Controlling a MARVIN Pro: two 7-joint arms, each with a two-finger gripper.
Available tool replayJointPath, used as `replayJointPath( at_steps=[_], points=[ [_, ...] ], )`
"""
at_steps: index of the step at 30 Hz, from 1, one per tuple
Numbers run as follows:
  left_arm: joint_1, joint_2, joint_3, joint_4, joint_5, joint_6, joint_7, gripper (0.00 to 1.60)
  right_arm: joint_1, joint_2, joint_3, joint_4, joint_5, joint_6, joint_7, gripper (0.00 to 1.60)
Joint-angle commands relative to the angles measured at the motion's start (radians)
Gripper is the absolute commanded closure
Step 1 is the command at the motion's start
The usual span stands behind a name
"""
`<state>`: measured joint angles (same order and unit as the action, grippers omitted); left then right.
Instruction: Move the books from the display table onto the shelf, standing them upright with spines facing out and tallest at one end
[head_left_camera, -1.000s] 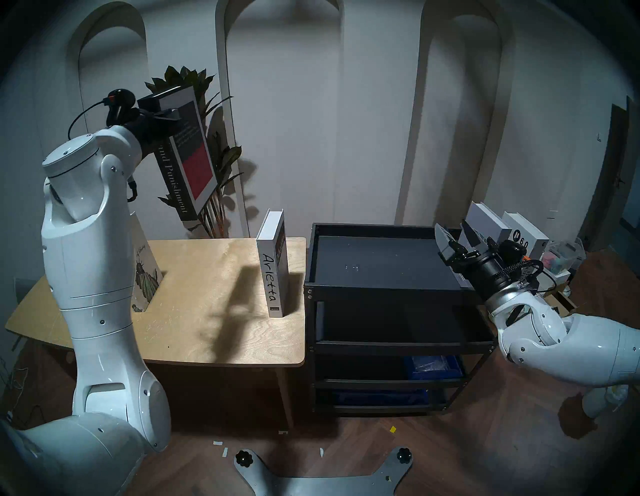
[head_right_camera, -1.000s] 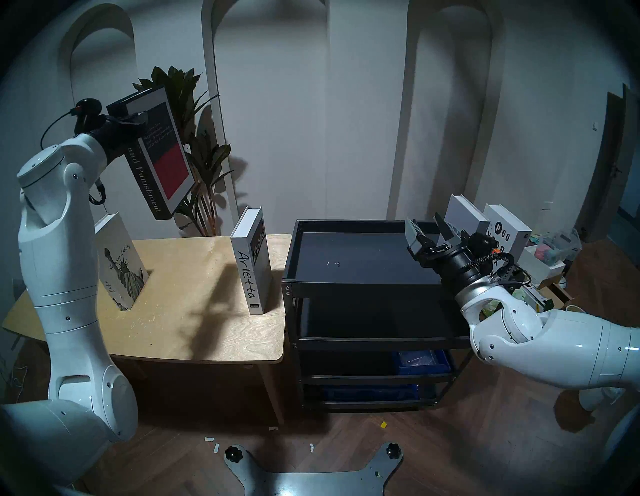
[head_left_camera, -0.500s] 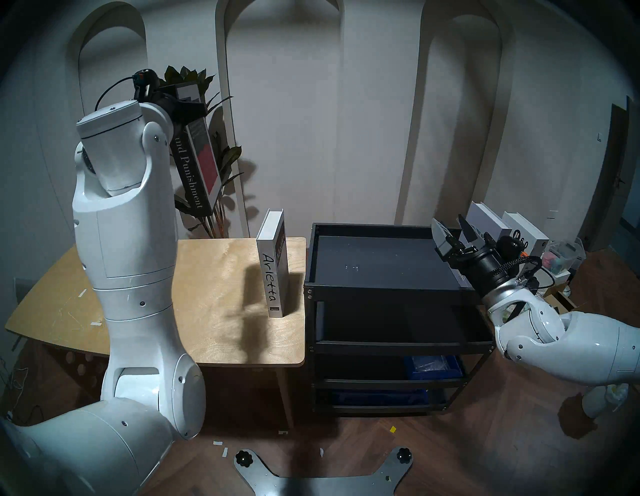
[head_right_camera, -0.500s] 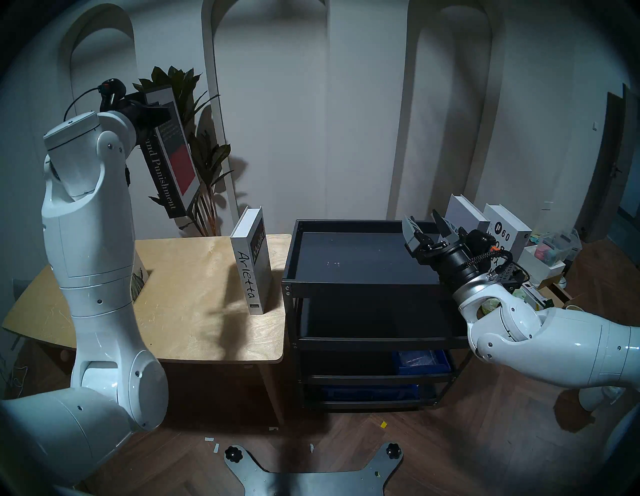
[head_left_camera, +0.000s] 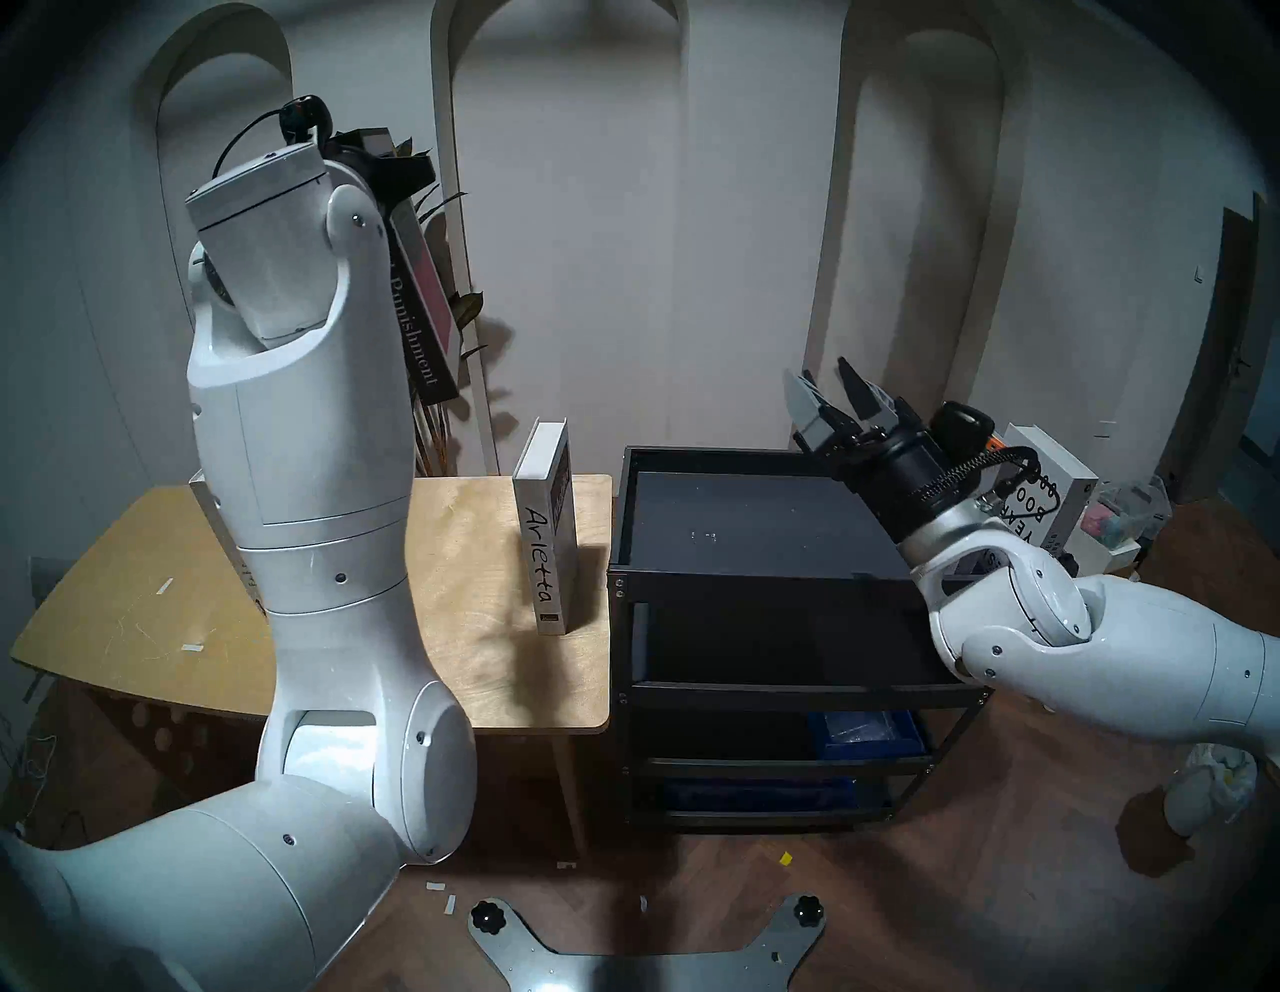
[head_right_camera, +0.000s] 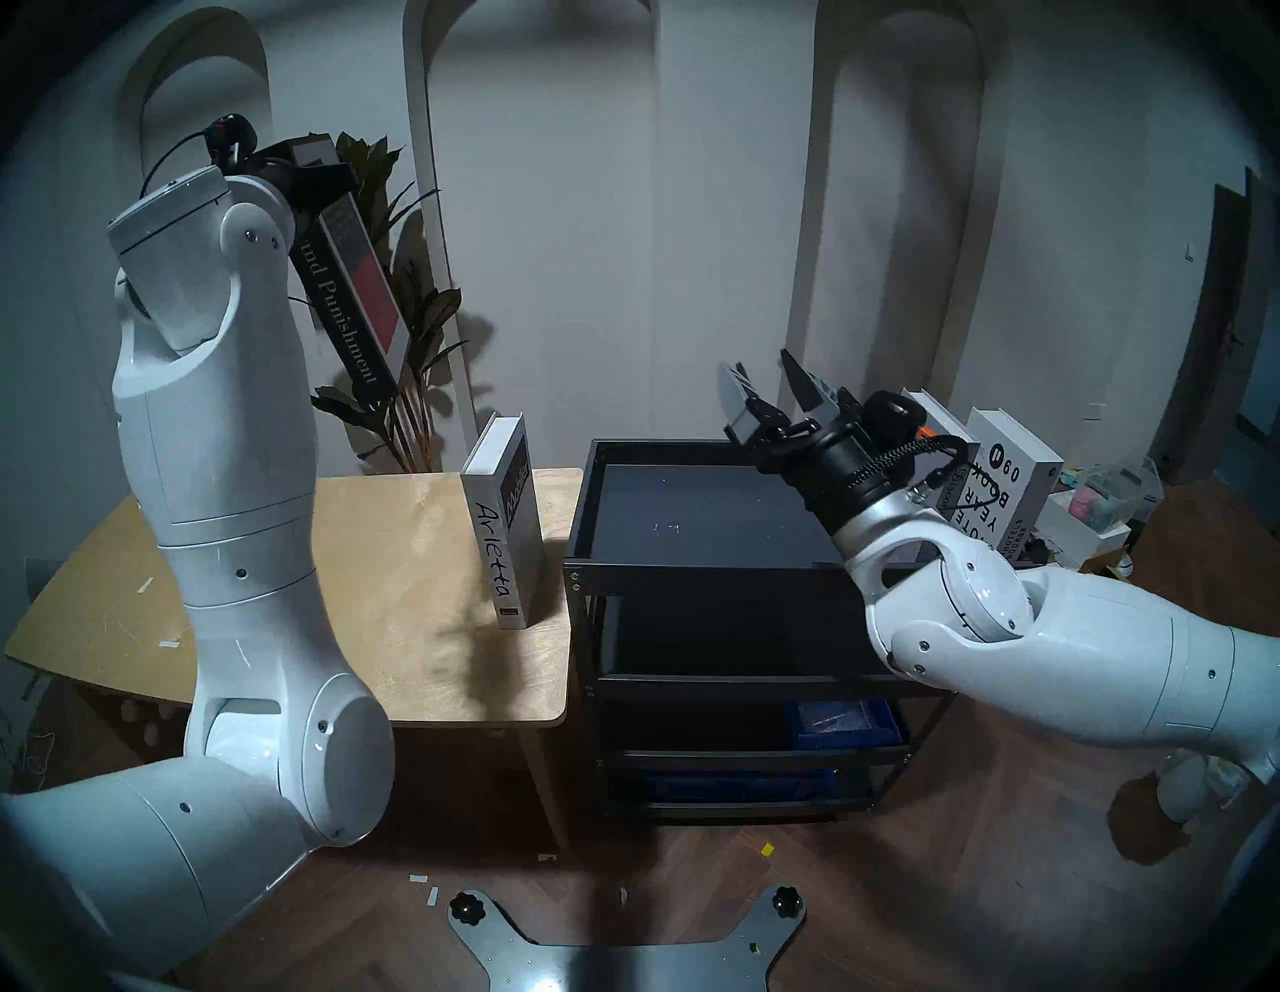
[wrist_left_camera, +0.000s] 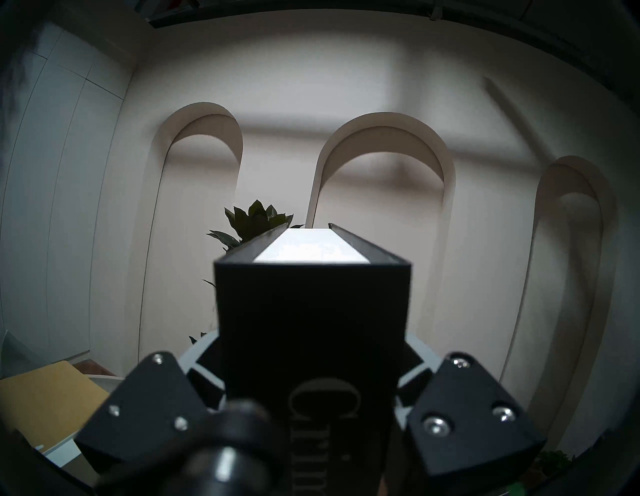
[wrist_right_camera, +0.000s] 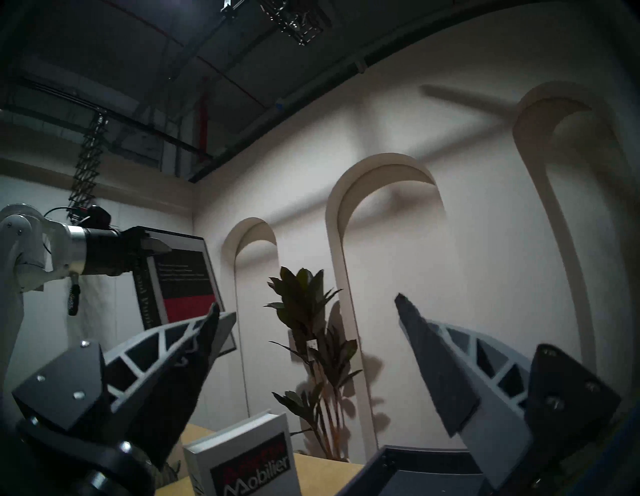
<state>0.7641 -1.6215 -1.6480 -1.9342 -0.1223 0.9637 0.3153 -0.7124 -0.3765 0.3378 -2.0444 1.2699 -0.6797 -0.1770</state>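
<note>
The counter (head_left_camera: 457, 665) is a light plywood top with rounded corners, marked with scratches and a few scraps of pale tape on its left part, and a dark shadow falls across its right half. Near its right edge the white "Arietta" book (head_left_camera: 547, 540) stands upright, spine toward the head camera. Just beside the counter stands the black metal trolley (head_left_camera: 755, 582), its lipped top tray bare apart from a few pale specks; a blue bin (head_left_camera: 866, 734) sits on a lower tier.

The left end effector (head_right_camera: 312, 180) is clamped on the top of the black-and-red "Crime and Punishment" book (head_right_camera: 350, 305), which hangs tilted in the air above the counter's back edge, in front of a dark-leaved potted plant (head_right_camera: 415, 332). In the left wrist view the black spine fills the gap between the fingers (wrist_left_camera: 467, 415), with the white page block showing beyond.

The right end effector (head_left_camera: 828, 398) hovers over the trolley's back right corner, angled upward, its jaws spread wide and holding nothing. Behind it, off the trolley, the white "Design Hotels Yearbook 09" book (head_right_camera: 1018, 478) stands among clutter.

The room has pale walls with three arched niches (head_left_camera: 561, 208), a dark wood floor with bits of litter, and a dark open ceiling with pipes in the right wrist view.
</note>
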Motion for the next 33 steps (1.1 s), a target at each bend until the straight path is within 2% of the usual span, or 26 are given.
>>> replayJointPath(
  at_steps=[1, 18, 19, 20, 21, 23, 24, 25, 26, 27, 29, 30, 31, 32, 33],
  points=[
    [-0.013, -0.085, 0.02, -0.024, -0.013, -0.004, 0.043, 1.6, 0.085, -0.121, 0.022, -0.035, -0.019, 0.089, -0.013, 0.0],
    [0.016, -0.181, 0.077, -0.054, -0.039, -0.004, 0.154, 1.6, 0.203, -0.302, -0.027, -0.062, -0.078, 0.338, -0.083, 0.0],
    [0.018, -0.186, 0.079, -0.056, -0.04, -0.004, 0.162, 1.6, 0.208, -0.336, -0.029, -0.05, -0.084, 0.352, -0.093, 0.06],
    [0.02, -0.188, 0.081, -0.058, -0.041, -0.004, 0.167, 1.6, 0.22, -0.308, -0.038, -0.066, -0.087, 0.366, -0.091, 0.08],
    [0.022, -0.193, 0.082, -0.06, -0.042, -0.004, 0.175, 1.6, 0.226, -0.341, -0.04, -0.051, -0.095, 0.379, -0.102, 0.38],
    [0.026, -0.198, 0.085, -0.063, -0.043, -0.004, 0.187, 1.6, 0.242, -0.351, -0.049, -0.048, -0.11, 0.402, -0.11, 0.48],
    [0.027, -0.2, 0.086, -0.065, -0.044, -0.004, 0.192, 1.6, 0.25, -0.366, -0.054, -0.04, -0.121, 0.417, -0.115, 0.76],
    [0.029, -0.204, 0.086, -0.067, -0.045, -0.004, 0.2, 1.6, 0.258, -0.378, -0.06, -0.034, -0.129, 0.431, -0.122, 0.94],
    [0.031, -0.205, 0.087, -0.068, -0.046, -0.004, 0.205, 1.6, 0.266, -0.393, -0.065, -0.023, -0.145, 0.445, -0.126, 0.97],
    [0.032, -0.208, 0.088, -0.069, -0.047, -0.004, 0.211, 1.6, 0.274, -0.391, -0.073, -0.022, -0.155, 0.455, -0.129, 0.93],
    [0.036, -0.214, 0.091, -0.074, -0.051, -0.004, 0.223, 1.6, 0.287, -0.429, -0.083, 0.003, -0.187, 0.477, -0.146, 0.88],
    [0.037, -0.217, 0.092, -0.076, -0.053, -0.004, 0.226, 1.6, 0.296, -0.419, -0.09, 0.002, -0.202, 0.489, -0.157, 0.84],
    [0.037, -0.22, 0.094, -0.078, -0.055, -0.004, 0.23, 1.6, 0.3, -0.439, -0.092, 0.017, -0.216, 0.497, -0.169, 0.0],
    [0.038, -0.223, 0.095, -0.08, -0.057, -0.004, 0.237, 1.6, 0.307, -0.455, -0.097, 0.029, -0.229, 0.512, -0.188, 0.0],
    [0.042, -0.23, 0.099, -0.085, -0.062, -0.004, 0.25, 1.6, 0.321, -0.521, -0.109, 0.073, -0.295, 0.543, -0.229, 0.0]
  ],
)
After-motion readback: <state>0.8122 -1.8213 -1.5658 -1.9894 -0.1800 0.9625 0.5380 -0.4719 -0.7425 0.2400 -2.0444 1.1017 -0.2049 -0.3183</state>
